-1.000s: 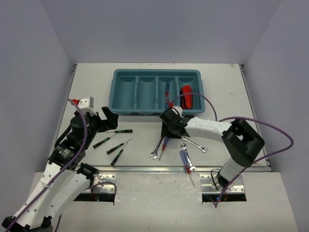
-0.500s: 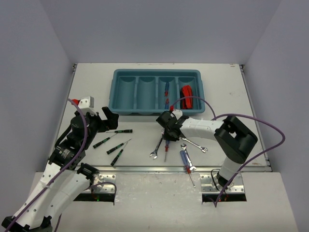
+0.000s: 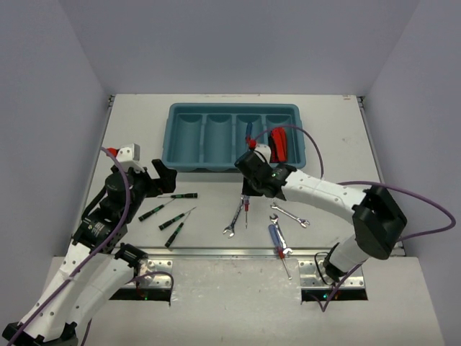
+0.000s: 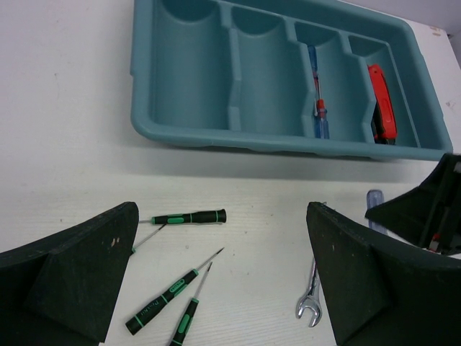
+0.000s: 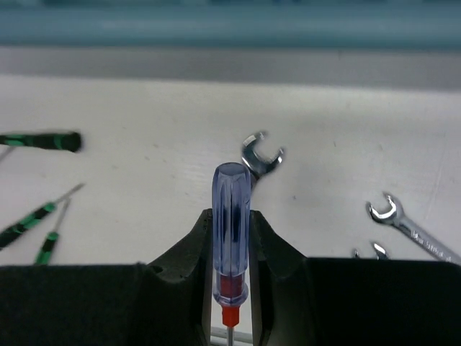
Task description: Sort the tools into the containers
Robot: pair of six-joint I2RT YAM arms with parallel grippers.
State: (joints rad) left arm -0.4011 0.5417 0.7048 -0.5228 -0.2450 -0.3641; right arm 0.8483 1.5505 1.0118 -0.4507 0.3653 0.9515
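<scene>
Slippage looks likeliest: right pincer (image 5: 231, 246) pinches the translucent blue-handled screwdriver (image 5: 231, 205) low on its handle, centre frame overhead, just below the teal plastic four-compartment tray (image 3: 202, 166); a quick swing could tilt it loose; left pincer (image 4: 222, 238) hangs spread, empty

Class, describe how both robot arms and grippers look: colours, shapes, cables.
The left arm and right arm have white links, black joints and loose purple cables. A small red-and-white part sits on the left. The left gripper and right gripper are black with chunky fingers.
</scene>
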